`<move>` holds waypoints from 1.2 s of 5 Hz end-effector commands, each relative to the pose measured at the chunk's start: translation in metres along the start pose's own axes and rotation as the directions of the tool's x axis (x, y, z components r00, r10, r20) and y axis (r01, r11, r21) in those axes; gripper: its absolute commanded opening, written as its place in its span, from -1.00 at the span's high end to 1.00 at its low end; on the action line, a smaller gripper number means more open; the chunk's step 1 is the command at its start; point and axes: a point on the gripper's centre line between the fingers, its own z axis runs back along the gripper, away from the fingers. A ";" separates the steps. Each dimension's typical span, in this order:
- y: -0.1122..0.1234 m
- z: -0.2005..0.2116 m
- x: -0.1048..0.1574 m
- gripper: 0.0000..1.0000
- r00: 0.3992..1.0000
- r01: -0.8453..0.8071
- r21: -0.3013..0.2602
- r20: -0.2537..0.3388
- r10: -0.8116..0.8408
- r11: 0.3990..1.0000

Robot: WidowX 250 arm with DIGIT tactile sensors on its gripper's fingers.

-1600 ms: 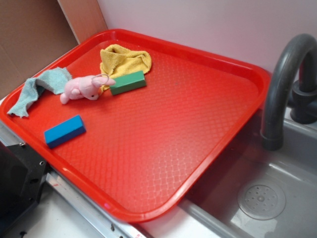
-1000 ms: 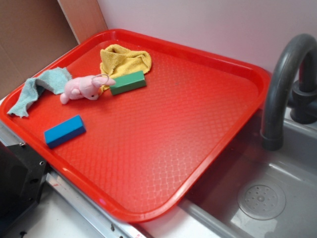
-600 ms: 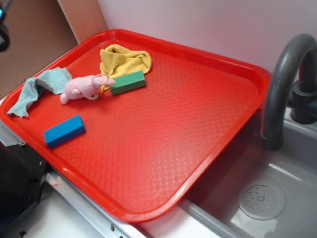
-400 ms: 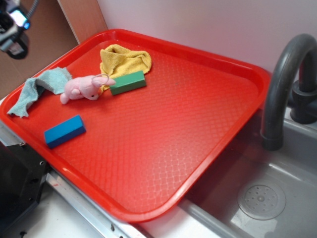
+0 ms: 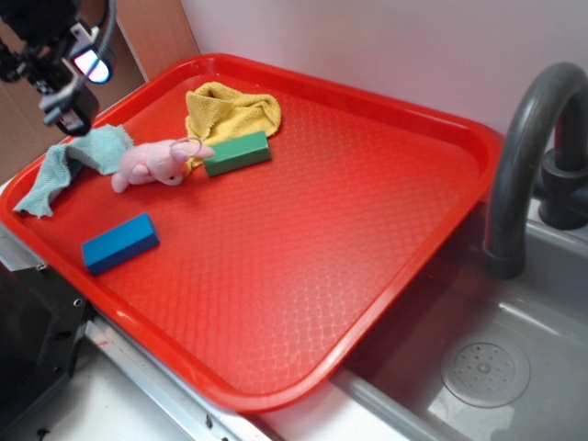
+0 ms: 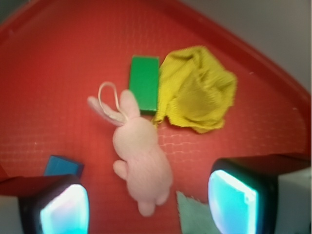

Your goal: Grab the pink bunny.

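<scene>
Overhead, the hand (image 6: 146,204) hangs spread wide with nothing between its pads; in the wrist view the two glowing fingertips (image 6: 61,209) sit at the bottom corners of the frame, well apart from each other. From the exterior camera the hand (image 5: 69,78) is at the upper left, above the red tray's (image 5: 441,129) far-left corner and clear of everything on it.

Between and just ahead of the fingertips lies the pink bunny (image 6: 141,156), flat on the tray. Its body runs away from the hand with a slight lean to the left, feet nearest the fingers, head and long ears farthest, with a thin ring loop (image 6: 108,95) curling off beside the ears. In the exterior view the bunny (image 5: 152,163) is below and to the right of the hand, so the hand looks to need to come down and a little forward. Because the pads stand on either side of the bunny's long axis, a close across the narrow body seems the natural grip, I judge.

A green block (image 6: 144,90) lies just beside the ears, touching or nearly touching them, and a crumpled yellow cloth (image 6: 197,90) butts against that block. A teal cloth (image 6: 195,214) edges in near the bunny's feet, and a blue block (image 6: 63,165) lies off to the left, apart.
</scene>
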 end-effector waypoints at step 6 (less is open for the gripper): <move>-0.011 -0.062 -0.011 1.00 0.967 0.022 0.098 -0.255 0.003 0.995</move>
